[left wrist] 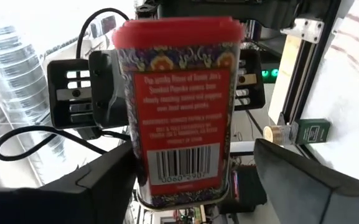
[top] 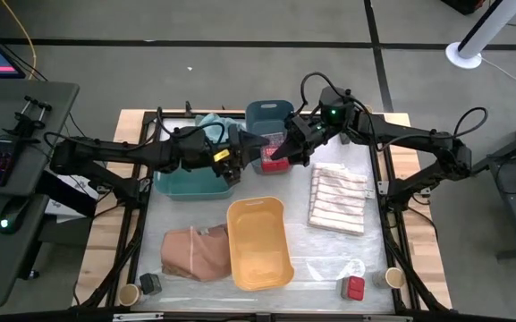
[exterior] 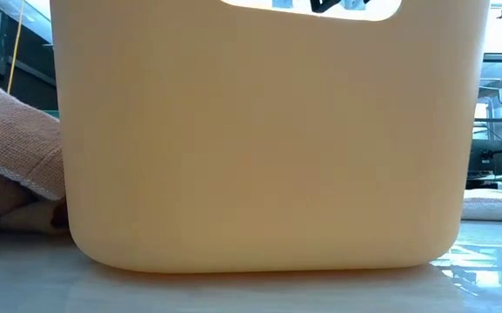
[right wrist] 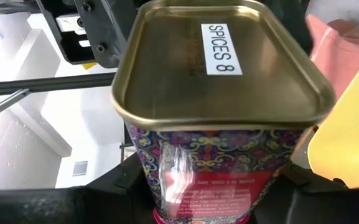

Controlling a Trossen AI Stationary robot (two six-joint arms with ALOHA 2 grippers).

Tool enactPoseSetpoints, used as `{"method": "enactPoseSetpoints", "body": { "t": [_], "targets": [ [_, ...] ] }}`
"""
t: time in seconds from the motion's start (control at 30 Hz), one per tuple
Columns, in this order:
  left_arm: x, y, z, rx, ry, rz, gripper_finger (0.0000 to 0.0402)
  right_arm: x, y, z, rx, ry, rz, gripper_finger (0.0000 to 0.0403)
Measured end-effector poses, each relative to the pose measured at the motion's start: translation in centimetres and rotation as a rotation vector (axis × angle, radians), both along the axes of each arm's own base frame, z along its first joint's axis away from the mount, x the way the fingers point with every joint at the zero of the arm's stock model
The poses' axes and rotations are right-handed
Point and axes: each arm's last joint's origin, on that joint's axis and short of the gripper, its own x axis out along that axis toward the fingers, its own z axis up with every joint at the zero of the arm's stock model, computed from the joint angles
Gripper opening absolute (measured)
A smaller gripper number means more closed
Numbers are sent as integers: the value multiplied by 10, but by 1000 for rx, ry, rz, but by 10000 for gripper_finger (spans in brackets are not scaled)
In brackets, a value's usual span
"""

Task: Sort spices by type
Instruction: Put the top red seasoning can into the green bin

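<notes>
Red spice tin (right wrist: 219, 124) — base label "SPICES 8" — in right gripper (top: 286, 148)

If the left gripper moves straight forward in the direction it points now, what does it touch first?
Most likely the red spice tin, directly ahead between the open fingers of the left gripper. The right gripper holds that tin from the other side. Depth is hard to judge.

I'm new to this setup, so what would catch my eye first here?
The two grippers meet over the back of the table: the right gripper holds a red spice tin, and the left gripper stands open beside it. In front lies a yellow bin, a striped cloth to its right.
</notes>
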Motion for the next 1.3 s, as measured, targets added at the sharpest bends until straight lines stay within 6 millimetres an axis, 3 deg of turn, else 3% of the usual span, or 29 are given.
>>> {"method": "enactPoseSetpoints", "body": {
  "t": [0.63, 1.1, 1.3],
  "targets": [
    [0, 1, -2, -78, -1, 16, 319, 2, 6, -5, -54, 36, -101, 192],
    [1, -6, -2, -37, 9, -94, 319, 3, 3, -10, -117, 59, -187, 193],
    [0, 3, -4, -72, 20, -73, 283, 3, 5, -9, -120, 40, -156, 193]
  ]
}}
